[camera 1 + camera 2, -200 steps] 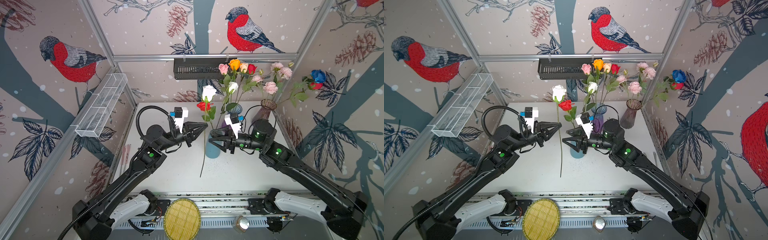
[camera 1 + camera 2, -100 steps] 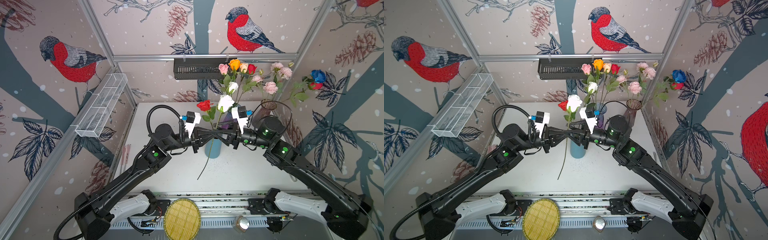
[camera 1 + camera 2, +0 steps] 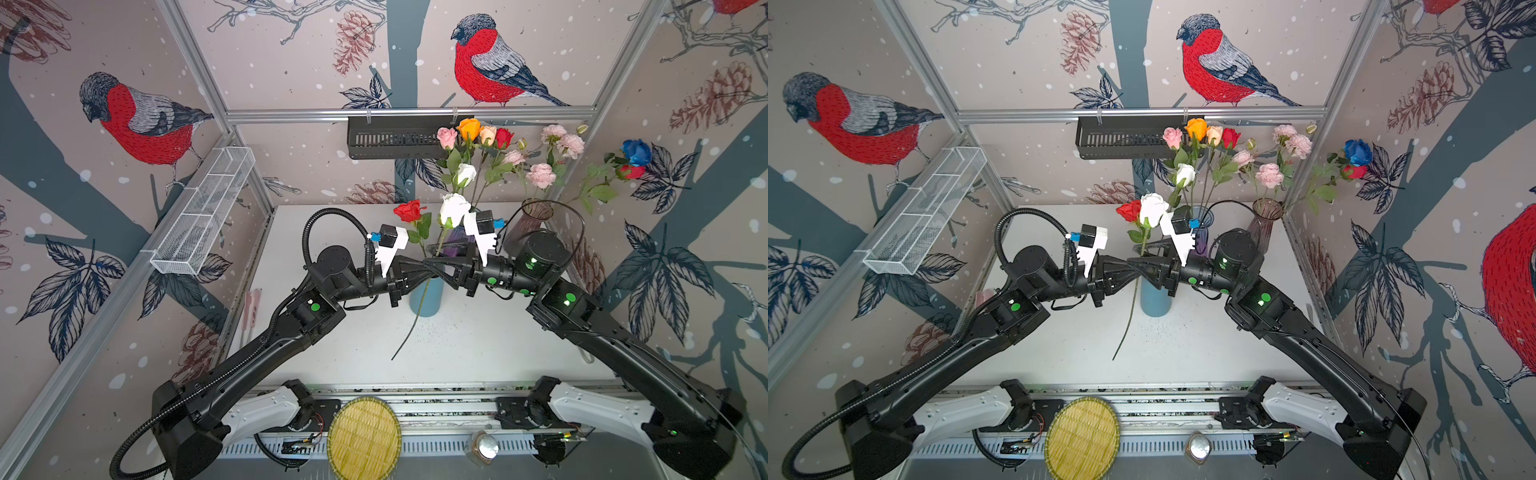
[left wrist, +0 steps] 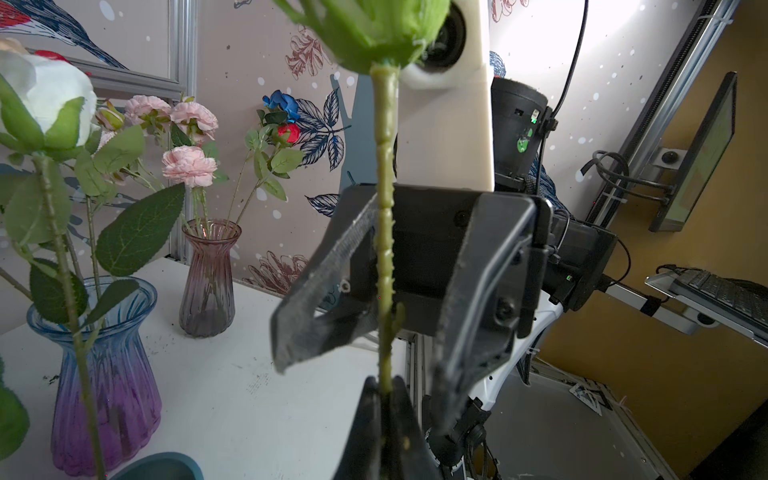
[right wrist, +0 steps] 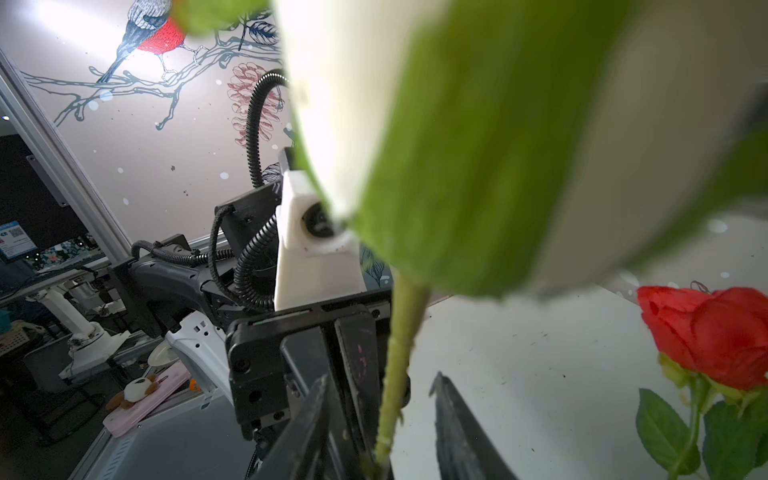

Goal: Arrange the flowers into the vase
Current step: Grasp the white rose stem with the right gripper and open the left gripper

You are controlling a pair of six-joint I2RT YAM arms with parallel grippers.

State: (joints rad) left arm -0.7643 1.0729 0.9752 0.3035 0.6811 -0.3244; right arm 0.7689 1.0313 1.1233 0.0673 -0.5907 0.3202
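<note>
My left gripper (image 3: 432, 268) (image 4: 384, 386) is shut on the thin green stem (image 4: 384, 232) of a white rose (image 3: 454, 209) and holds it upright above a teal vase (image 3: 426, 297). The stem's lower end hangs in front of the vase, outside it. My right gripper (image 3: 437, 259) (image 5: 380, 378) faces the left one, open, its fingers (image 4: 328, 266) on either side of the same stem just above the left grip. A red rose (image 3: 409, 210) (image 5: 706, 328) stands beside the white one. More flowers fill a blue-purple glass vase (image 4: 104, 374) and a pink glass vase (image 3: 536, 216).
A black basket (image 3: 390, 137) hangs on the back rail and a white wire tray (image 3: 203, 216) on the left wall. A woven yellow disc (image 3: 363, 436) and a small metal bell (image 3: 482, 446) sit at the front. The white table (image 3: 478, 353) is bare in front of the vases.
The left gripper carried the white rose to the right, over the teal vase. The right gripper rose and closed in until its open jaws came around the stem.
</note>
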